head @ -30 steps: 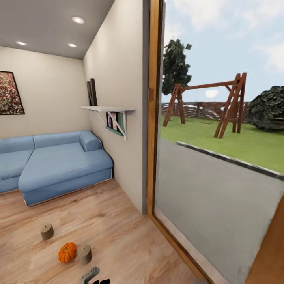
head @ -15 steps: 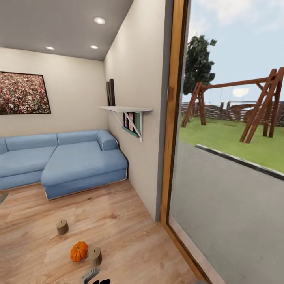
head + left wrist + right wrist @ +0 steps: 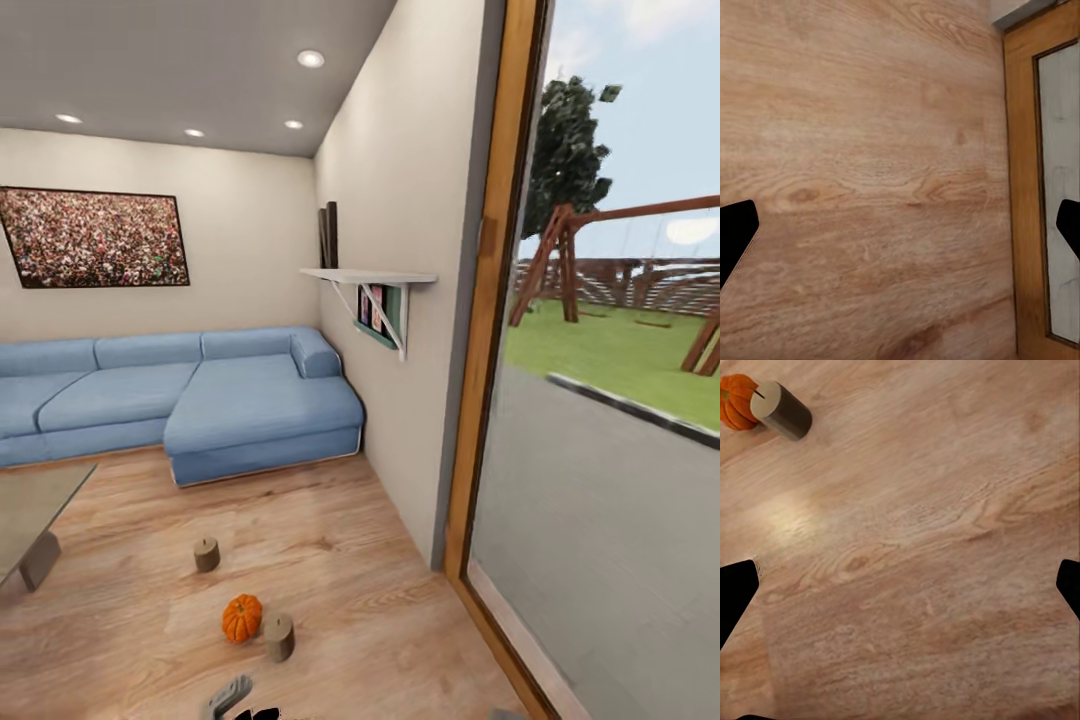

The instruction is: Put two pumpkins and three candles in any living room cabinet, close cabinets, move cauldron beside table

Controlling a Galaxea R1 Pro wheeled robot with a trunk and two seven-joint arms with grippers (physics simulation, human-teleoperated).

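One orange pumpkin point(image 3: 241, 617) sits on the wooden floor, close in front of me. A stubby tan candle point(image 3: 279, 637) stands right beside it, and a second candle point(image 3: 207, 554) stands farther off. The right wrist view looks down on the same pumpkin point(image 3: 736, 401) and candle point(image 3: 784, 411), well away from my right gripper point(image 3: 900, 589), which is open and empty over bare floor. My left gripper point(image 3: 900, 236) is open and empty above the floor beside the door frame. A corner of the low table point(image 3: 25, 505) shows at the left. The cabinet and the cauldron are out of view.
A blue corner sofa point(image 3: 180, 400) lines the back wall under a picture. A wall shelf point(image 3: 370, 277) juts out on the right wall. The wood-framed glass door point(image 3: 490, 330) to the garden is at the right. A grey part of my arm point(image 3: 228, 697) shows at the bottom edge.
The camera has turned left, so the whole scene has slid right and the table corner has come into view. The pumpkin and candles have not moved on the floor.
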